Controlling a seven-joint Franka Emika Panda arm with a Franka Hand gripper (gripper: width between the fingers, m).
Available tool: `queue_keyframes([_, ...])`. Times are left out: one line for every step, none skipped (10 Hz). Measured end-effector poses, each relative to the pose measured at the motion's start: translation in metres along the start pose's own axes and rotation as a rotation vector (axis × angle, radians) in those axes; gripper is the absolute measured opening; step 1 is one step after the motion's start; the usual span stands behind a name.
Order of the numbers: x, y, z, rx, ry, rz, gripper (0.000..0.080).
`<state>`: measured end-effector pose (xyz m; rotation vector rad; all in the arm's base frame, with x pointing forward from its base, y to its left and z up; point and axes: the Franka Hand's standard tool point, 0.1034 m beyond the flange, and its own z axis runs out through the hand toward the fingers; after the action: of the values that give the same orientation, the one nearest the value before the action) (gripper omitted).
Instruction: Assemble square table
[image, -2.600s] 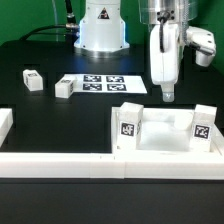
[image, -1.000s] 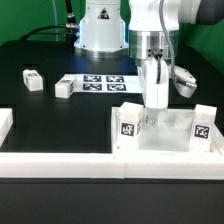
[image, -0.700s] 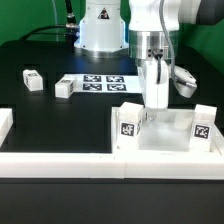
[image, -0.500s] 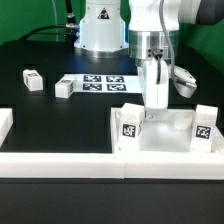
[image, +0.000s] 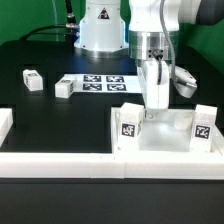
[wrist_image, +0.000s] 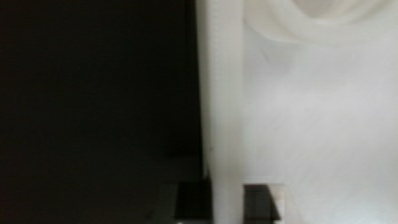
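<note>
Black table (image: 60, 125) — white rimmed tabletop (image: 170, 141), tagged at its corners; gripper (image: 154, 109) jaws pinch its rim.

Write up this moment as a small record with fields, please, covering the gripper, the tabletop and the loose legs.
gripper: shut on the rim of the tabletop, nearer its end on the exterior view's left
tabletop position: flat on the table, just behind the front border bar
inner leg: loose, beside the marker board
outer leg: loose, farther toward the exterior view's left
legs fitted: two visible
</note>
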<state>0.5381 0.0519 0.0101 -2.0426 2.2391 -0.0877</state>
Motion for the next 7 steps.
queue_keyframes([0.0, 0.0, 0.0, 0.0, 0.0, -0.001, 0.0053])
queue_keyframes([0.0, 0.0, 0.0, 0.0, 0.0, -0.002, 0.0053])
queue_keyframes([0.0, 0.0, 0.0, 0.0, 0.0, -0.003, 0.0054])
queue_keyframes([0.002, 0.0, 0.0, 0.001, 0.001, -0.022, 0.0054])
queue_keyframes([0.018, 0.007, -0.001, -0.001, 0.003, -0.152, 0.0054])
queue_keyframes([0.042, 0.016, -0.003, 0.009, 0.019, -0.242, 0.0054])
queue_keyframes([0.053, 0.016, -0.005, 0.006, 0.017, -0.326, 0.0054])
